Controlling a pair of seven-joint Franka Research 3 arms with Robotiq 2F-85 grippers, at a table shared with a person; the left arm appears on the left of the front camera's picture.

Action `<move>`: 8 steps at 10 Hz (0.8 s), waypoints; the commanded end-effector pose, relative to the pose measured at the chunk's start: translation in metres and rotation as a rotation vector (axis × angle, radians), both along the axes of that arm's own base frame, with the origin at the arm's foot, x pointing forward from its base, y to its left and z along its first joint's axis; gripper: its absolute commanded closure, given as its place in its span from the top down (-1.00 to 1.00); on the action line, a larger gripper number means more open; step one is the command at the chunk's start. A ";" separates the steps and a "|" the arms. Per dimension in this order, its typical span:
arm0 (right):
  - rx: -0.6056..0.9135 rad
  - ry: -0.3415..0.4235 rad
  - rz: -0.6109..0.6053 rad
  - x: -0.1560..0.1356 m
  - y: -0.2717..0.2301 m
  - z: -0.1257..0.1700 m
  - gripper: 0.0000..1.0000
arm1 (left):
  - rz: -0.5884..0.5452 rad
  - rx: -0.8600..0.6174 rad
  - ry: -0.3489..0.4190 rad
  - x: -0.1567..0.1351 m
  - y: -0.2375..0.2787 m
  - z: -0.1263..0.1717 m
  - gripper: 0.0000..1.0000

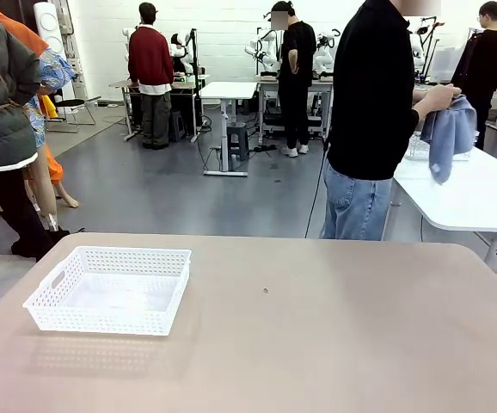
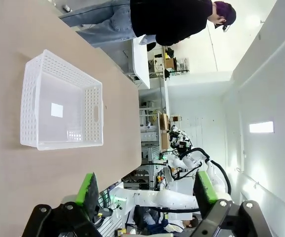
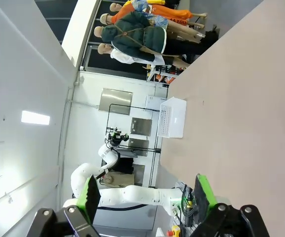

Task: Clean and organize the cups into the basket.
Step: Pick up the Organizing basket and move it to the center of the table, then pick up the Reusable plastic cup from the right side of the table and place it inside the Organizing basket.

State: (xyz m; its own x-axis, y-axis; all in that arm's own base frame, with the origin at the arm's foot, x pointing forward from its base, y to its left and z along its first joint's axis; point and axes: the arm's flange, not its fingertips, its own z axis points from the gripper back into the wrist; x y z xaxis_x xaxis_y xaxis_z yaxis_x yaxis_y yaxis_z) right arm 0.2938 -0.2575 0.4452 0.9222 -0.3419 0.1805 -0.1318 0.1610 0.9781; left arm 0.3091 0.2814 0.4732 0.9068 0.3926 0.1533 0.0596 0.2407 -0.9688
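Basket (image 1: 102, 317): empty, at the robot's left, waiting for cups
Left gripper (image 2: 146, 191): jaws apart, nothing to hold yet
Right gripper (image 3: 146, 193): likewise apart, idle

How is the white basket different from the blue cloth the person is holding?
The basket is white; the cloth is blue-grey. The basket is stiff, with walls full of little holes; the cloth is soft and hangs in folds. The basket sits on the tan table; the cloth is held up in the person's hand, beside a white table.
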 end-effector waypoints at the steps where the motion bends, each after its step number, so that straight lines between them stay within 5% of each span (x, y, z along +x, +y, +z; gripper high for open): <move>1: 0.020 -0.009 0.001 -0.003 0.003 -0.001 1.00 | 0.004 -0.002 -0.004 0.000 0.000 0.000 1.00; 8: 0.020 -0.009 0.001 -0.003 0.003 -0.001 1.00 | 0.004 -0.002 -0.004 0.000 0.000 0.000 1.00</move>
State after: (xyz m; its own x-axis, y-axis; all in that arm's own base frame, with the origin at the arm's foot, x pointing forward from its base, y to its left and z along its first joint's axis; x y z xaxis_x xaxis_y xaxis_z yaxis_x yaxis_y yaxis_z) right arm 0.2933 -0.2567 0.4457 0.9235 -0.3392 0.1790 -0.1307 0.1606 0.9783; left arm 0.3098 0.2804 0.4733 0.9078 0.3905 0.1526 0.0584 0.2427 -0.9683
